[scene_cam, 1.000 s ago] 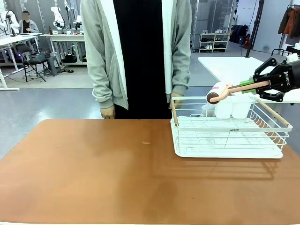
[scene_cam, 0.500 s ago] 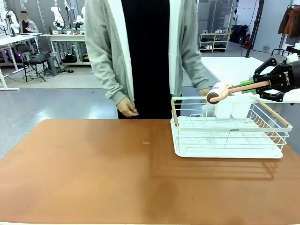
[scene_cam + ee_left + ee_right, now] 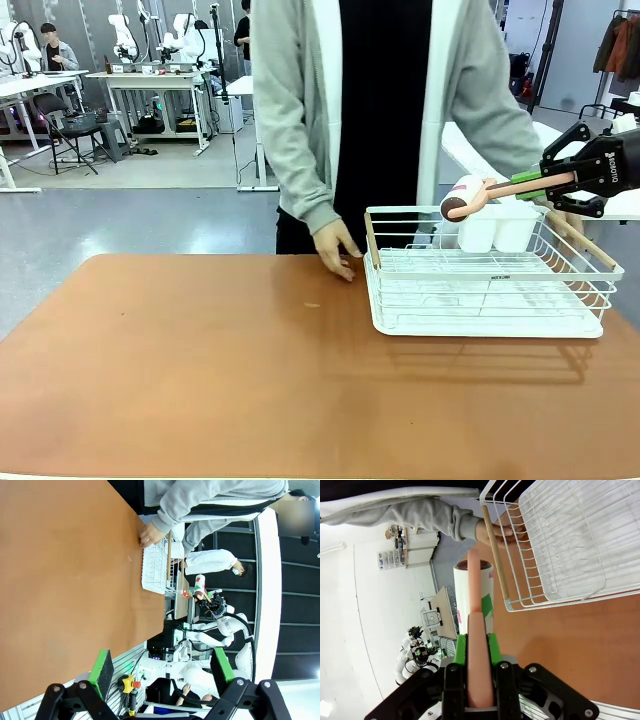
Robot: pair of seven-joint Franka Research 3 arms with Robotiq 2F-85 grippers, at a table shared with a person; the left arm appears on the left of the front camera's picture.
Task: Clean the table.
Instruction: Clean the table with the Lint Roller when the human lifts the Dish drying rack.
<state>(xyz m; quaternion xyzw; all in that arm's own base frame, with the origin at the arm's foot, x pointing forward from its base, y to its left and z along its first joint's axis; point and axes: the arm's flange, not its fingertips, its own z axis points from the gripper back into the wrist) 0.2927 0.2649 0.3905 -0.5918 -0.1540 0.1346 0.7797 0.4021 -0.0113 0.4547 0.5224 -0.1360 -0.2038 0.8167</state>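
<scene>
The table (image 3: 200, 380) is a smooth reddish-brown with one pale speck (image 3: 312, 305) left of the wire rack (image 3: 470, 328), which is white apart from light wooden handles (image 3: 371, 240). Above the rack, the lint roller (image 3: 495, 190) shows a white roll, maroon end cap and salmon-pink handle, in the black, green-padded right gripper (image 3: 548, 181). Behind the rack the person (image 3: 380, 100) wears a grey cardigan edged white over black.

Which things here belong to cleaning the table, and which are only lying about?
For the job: table, small speck on it, lint roller held in the right gripper.
Just there: white wire rack, white cups inside it.
</scene>
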